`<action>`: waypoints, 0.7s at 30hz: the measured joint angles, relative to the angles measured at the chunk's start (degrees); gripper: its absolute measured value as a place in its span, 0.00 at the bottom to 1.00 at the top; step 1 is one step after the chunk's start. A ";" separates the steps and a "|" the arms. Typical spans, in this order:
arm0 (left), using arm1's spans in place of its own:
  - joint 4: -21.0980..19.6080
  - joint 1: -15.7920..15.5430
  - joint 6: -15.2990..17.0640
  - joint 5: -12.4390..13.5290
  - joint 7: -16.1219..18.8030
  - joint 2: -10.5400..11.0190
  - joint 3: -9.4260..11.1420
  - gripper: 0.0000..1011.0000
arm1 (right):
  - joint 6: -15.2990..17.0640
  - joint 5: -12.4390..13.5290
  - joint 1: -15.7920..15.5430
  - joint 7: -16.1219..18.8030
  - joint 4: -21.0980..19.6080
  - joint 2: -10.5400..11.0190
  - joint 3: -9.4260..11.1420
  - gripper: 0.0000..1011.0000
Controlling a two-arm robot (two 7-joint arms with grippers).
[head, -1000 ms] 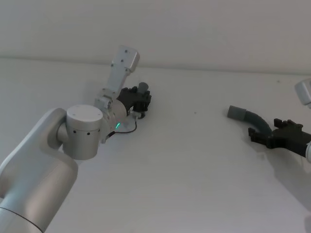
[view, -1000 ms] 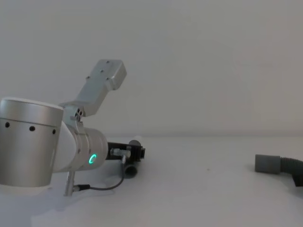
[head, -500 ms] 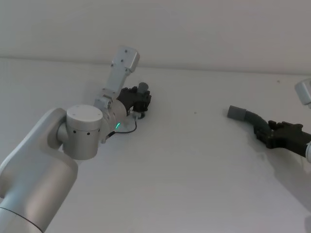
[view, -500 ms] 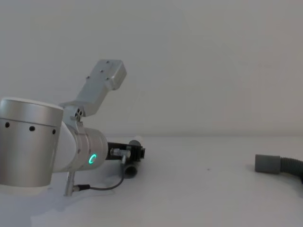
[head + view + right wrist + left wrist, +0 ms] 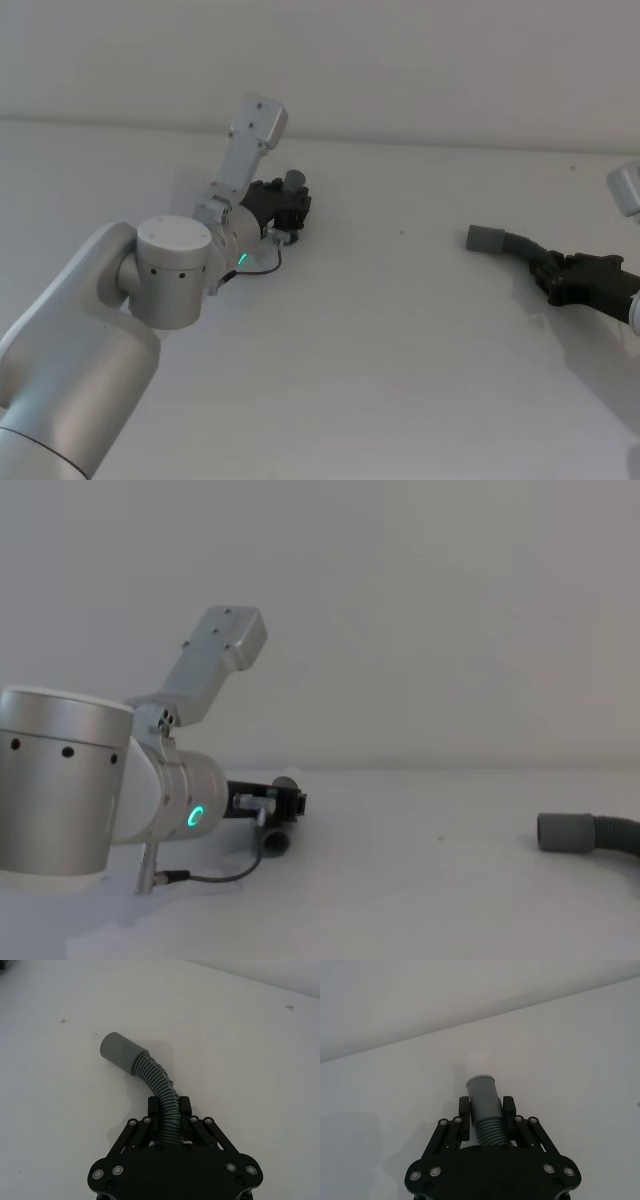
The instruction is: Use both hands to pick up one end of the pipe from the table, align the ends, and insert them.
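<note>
Pipe pieces are both gripped, so the pick-up looks done and alignment is the step ahead. Left fingers [image 5: 464, 1119] are closed on the short tube [image 5: 483, 1094] at its smooth cuff, its smooth end jutting just past them. Right fingers [image 5: 154, 1108] are clamped round the ribbed hose [image 5: 157, 1077], which curves away to its smooth cuff [image 5: 118, 1052] farther out. Both pieces sit low by the worktop [image 5: 400, 340], well apart, left and right. Next, I judge, the arms must lift, turn the two ends to face each other on one line, then close the gap.
</note>
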 joint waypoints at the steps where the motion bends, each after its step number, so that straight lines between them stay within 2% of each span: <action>1: 0.00 0.00 0.00 0.00 0.00 0.00 0.00 0.38 | 0.00 0.00 0.00 0.00 0.00 0.00 0.00 0.23; 12: 0.01 -0.08 -0.15 0.30 -0.27 0.17 0.24 0.38 | -0.24 0.06 -0.02 -0.05 -0.17 -0.03 0.12 0.23; 21: -0.58 -0.39 -3.38 1.96 -2.34 1.58 1.86 0.38 | -2.84 0.12 -0.44 -0.66 -1.46 -0.09 1.20 0.23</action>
